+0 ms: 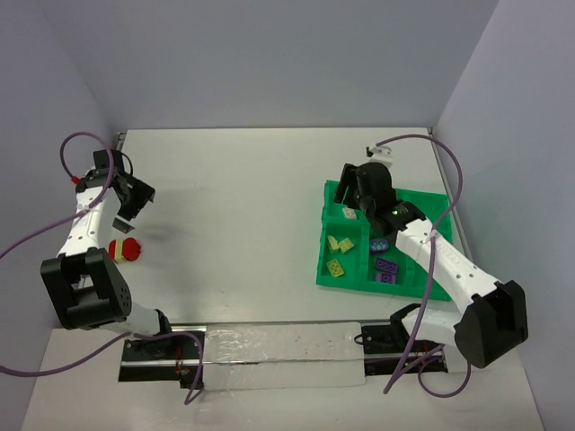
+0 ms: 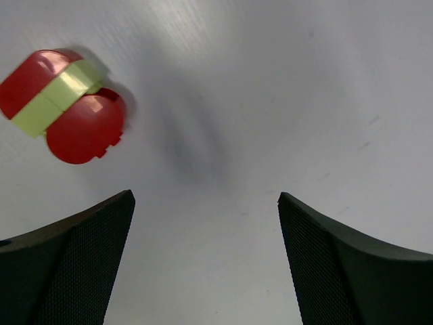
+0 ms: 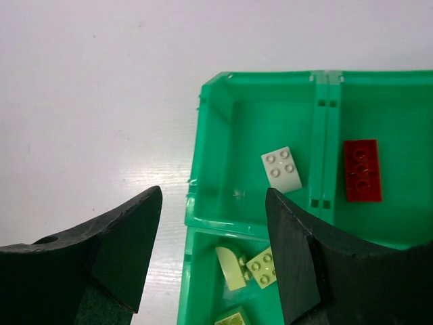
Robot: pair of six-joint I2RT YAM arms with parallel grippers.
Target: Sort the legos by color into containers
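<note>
**Top external:** The left gripper (image 1: 135,196) hung over the white table (image 1: 243,206) at far left. A red-and-yellow brick stack (image 1: 126,249) lay near it, on the side toward the arm bases. The right gripper (image 1: 358,193) stood over the far-left corner of the green tray (image 1: 433,205), partly hiding that compartment. Pale yellow-green bricks (image 1: 338,255) and purple bricks (image 1: 386,268) lay in nearer compartments. A purple cable (image 1: 446,175) arched beside the tray.

**Left wrist:** This view showed the left gripper (image 2: 205,203) gaping wide and holding nothing. The red-and-yellow brick stack (image 2: 64,105) lay ahead to the left, its yellow-green bar running diagonally between two rounded red pieces.

**Right wrist:** The right gripper (image 3: 214,196) was spread wide and empty above the green tray (image 3: 270,76). This view revealed a whitish brick (image 3: 282,169) lying askew in the corner compartment. A red brick (image 3: 361,170) lay beyond the divider, long axis pointing away from the camera.
</note>
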